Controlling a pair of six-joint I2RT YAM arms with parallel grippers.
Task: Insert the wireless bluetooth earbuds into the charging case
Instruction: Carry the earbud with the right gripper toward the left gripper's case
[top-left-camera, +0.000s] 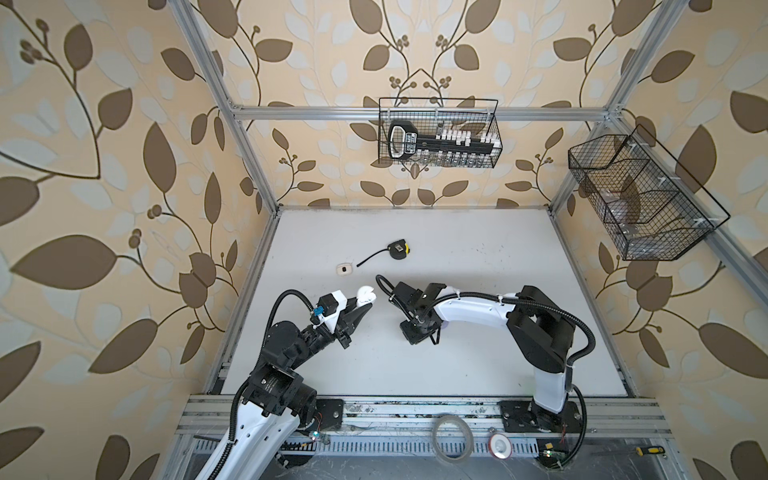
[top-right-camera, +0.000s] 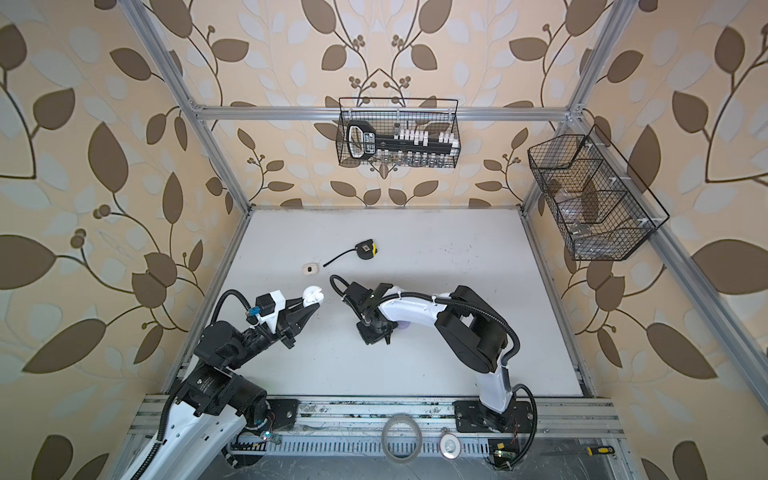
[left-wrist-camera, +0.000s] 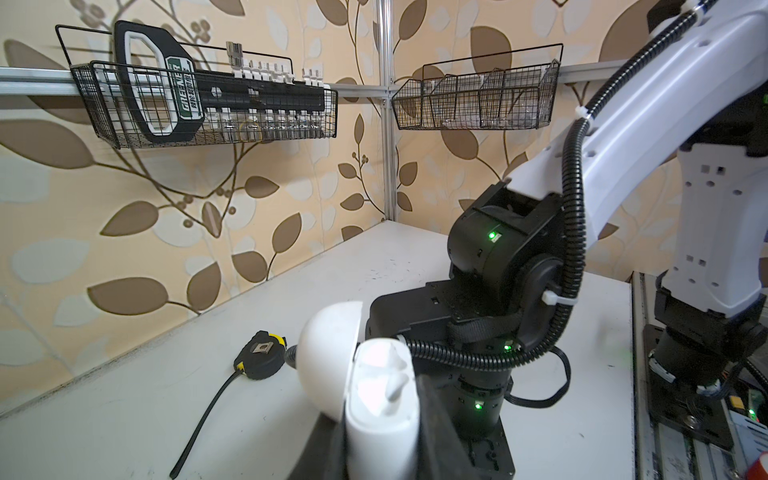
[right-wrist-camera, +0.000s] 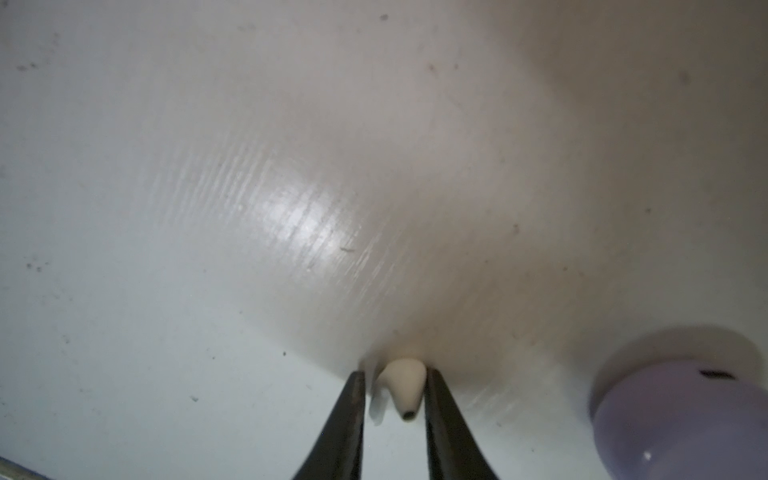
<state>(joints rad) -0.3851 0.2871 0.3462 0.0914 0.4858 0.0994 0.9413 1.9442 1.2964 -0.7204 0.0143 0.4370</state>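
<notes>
The left tool (top-left-camera: 365, 302) is clamping a white charging case (left-wrist-camera: 382, 424) between its 2 black fingers and holding it up off the counter (top-left-camera: 478, 257). The case's domed lid (left-wrist-camera: 328, 353) is hanging open to one side. The mouth of the case is glaring white, and I cannot tell what is sitting inside it.

Across from it, the right tool (right-wrist-camera: 395, 376) is pointing down at the counter. A cream earbud (right-wrist-camera: 405, 384) is lying between its 2 dark fingers (right-wrist-camera: 353, 407), stem end facing the wrist camera. 1 finger is touching the bud and a thin sliver of space is showing by the other, so I cannot tell whether it is truly gripped.

A lavender case (right-wrist-camera: 681, 419) is sitting on the counter near that earbud, mostly hidden under the right arm in both top views. Farther back, a black and yellow tape measure (top-left-camera: 399, 250) is lying with its strap trailing out.
</notes>
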